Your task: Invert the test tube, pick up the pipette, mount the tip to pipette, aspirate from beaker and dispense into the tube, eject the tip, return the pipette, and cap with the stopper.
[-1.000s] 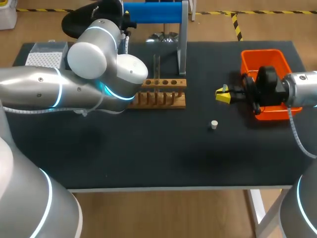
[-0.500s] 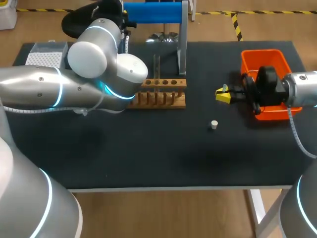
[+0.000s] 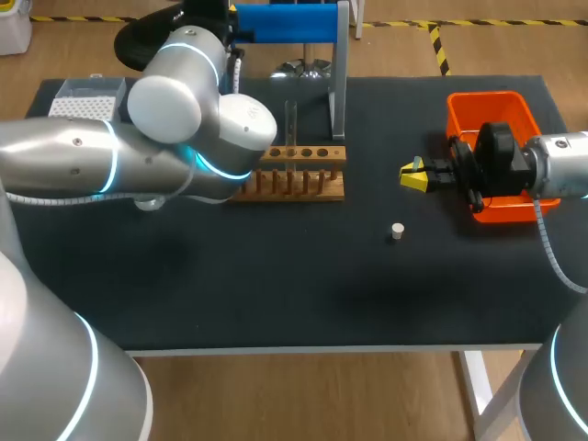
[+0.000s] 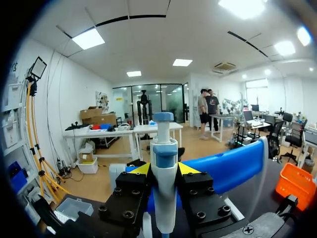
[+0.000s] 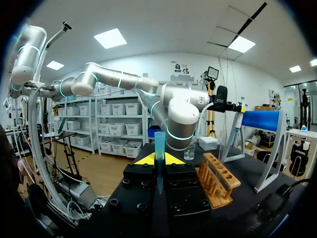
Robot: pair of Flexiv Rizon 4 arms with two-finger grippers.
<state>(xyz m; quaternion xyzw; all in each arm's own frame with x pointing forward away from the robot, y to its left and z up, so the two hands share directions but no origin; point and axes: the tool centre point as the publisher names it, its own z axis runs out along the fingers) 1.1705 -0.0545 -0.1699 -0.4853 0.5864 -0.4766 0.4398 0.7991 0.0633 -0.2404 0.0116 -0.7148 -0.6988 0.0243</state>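
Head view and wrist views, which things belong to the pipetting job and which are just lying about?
Job: pipette in left gripper, blue tip in right gripper, test tube, beaker, stopper.
Not named, likely holders: wooden rack, tip box, blue stand, orange bin.

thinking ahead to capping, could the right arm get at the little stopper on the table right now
Reach, likely yes: the stopper lies in the open close to the right tool, with nothing between them. Grasping, probably not: that tool is shut on the blue tip.

Left tool (image 4: 164, 169), right tool (image 5: 159, 159), both clamped.
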